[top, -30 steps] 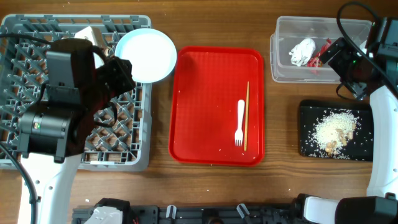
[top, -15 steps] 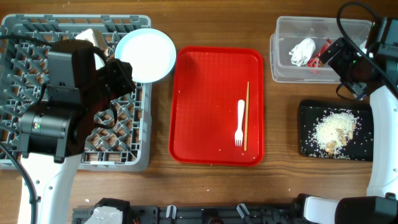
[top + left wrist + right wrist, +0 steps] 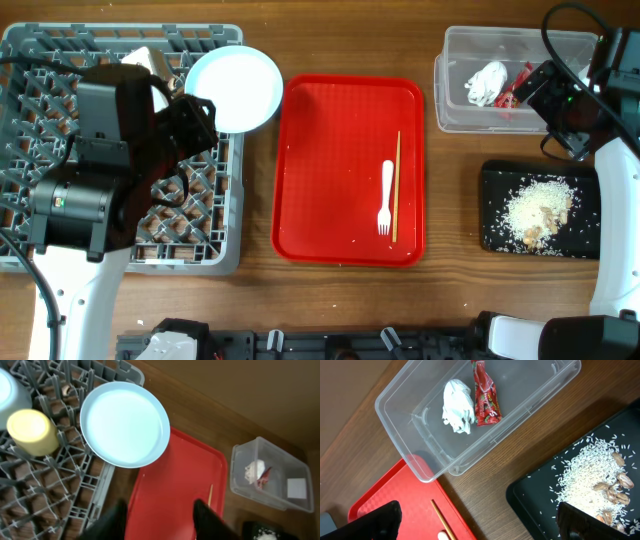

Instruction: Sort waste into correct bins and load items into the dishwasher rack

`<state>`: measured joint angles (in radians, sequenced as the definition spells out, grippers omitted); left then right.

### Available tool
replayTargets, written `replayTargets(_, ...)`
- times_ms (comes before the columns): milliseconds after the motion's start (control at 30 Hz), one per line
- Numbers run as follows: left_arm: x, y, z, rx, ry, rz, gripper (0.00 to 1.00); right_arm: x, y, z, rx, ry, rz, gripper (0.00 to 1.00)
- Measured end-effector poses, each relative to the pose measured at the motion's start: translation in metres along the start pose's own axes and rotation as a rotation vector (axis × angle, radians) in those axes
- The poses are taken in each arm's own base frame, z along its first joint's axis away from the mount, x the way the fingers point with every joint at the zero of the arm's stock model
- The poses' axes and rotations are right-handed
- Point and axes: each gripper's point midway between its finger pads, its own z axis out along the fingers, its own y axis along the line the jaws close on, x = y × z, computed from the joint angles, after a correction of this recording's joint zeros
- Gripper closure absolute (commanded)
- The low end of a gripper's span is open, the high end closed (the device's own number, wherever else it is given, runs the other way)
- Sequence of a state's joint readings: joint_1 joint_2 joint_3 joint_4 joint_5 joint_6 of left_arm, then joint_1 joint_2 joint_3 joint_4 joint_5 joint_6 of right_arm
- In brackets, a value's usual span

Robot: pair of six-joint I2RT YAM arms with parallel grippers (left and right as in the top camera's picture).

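now, blue plate (image 3: 125, 424) beyond parted left pincer (image 3: 162, 521), apart, on rack (image 3: 131, 374)

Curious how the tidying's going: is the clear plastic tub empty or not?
Not empty: a crumpled white tissue and a red wrapper lie side by side inside the clear tub.

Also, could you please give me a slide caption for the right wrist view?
Right wrist view: tissue and red wrapper in the clear tub, food scraps on the black tray.
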<state>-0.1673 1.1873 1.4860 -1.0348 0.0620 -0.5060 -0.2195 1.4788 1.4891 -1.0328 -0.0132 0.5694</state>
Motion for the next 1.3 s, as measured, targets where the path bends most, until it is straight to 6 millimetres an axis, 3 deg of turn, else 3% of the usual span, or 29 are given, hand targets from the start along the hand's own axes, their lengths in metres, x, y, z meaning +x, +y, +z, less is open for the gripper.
replayTargets(67,0.0019,0.0012,0.0000,-0.005,0.008,-0.003,0.33,0.0000,0.0000,0.0000,0.000,0.000,0.000,0.00)
replayTargets(300,0.0036,0.0022,0.0001,-0.009,0.015,-0.006,0.19,0.0000,0.0000,0.0000,0.000,0.000,0.000,0.00)
replayTargets(933,0.0035,0.0021,0.0000,-0.008,0.014,-0.006,0.14,0.0000,0.0000,0.0000,0.000,0.000,0.000,0.00)
replayTargets(1300,0.0042,0.0026,-0.0001,-0.010,0.017,0.029,0.19,0.0000,0.0000,0.0000,0.000,0.000,0.000,0.00)
